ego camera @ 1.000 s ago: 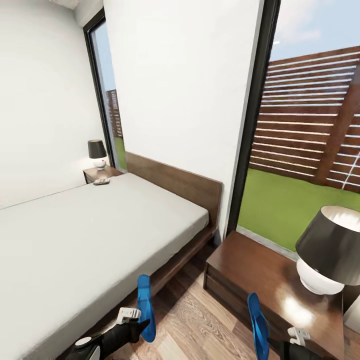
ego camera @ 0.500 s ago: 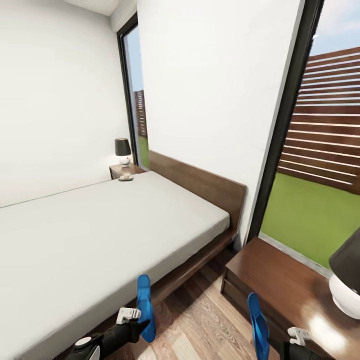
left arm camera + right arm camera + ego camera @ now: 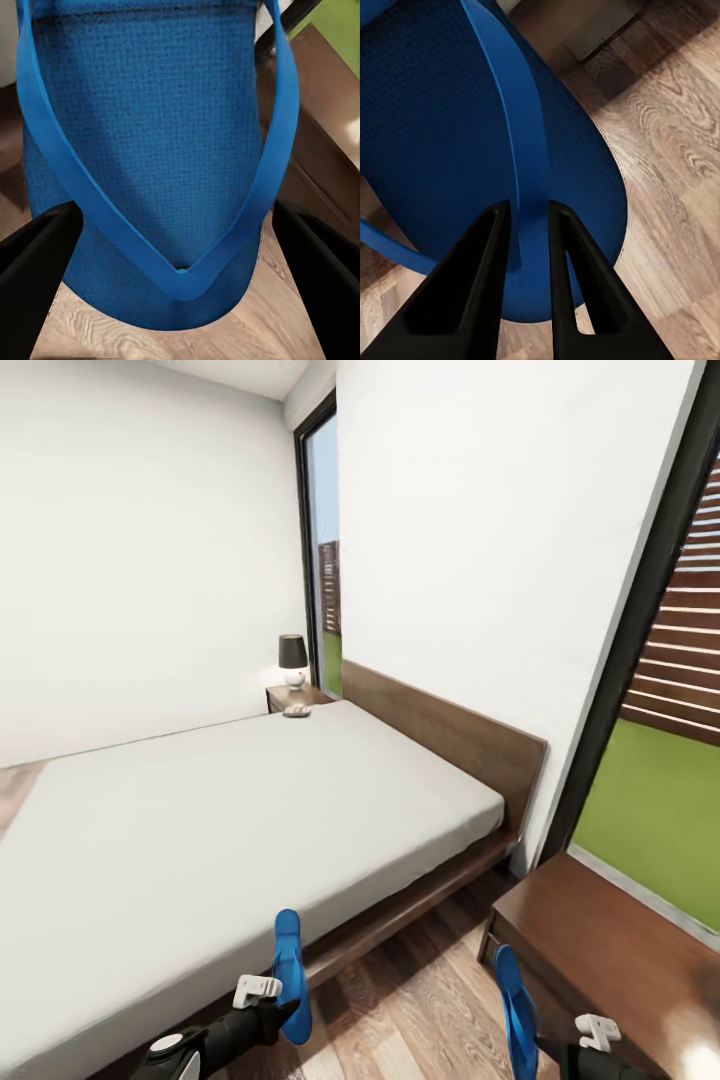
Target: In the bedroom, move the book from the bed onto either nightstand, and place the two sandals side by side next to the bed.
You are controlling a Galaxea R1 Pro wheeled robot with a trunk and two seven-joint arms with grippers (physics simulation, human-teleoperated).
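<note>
A white-walled bedroom with wood-plank floor (image 3: 420,1000) fills the head view. The bed (image 3: 230,830), off-white mattress on a dark frame, runs from lower left to the headboard (image 3: 450,735) at centre right. At upper centre, a nightstand (image 3: 290,698) carries a lamp (image 3: 292,658); a small object, perhaps the book (image 3: 296,711), lies at the mattress corner beside it. Another nightstand (image 3: 620,950) sits lower right.

2 sandals stand on edge, long axes near vertical in the frame: the left sandal (image 3: 290,975) at bottom centre-left, the right sandal (image 3: 518,1015) at bottom right. The left gripper (image 3: 275,1000), arm low and reaching forward, has fingers (image 3: 34,259) apart around its sandal's toe end. The right gripper (image 3: 560,1045) has fingers (image 3: 476,292) clamped on the thong strap.
</note>
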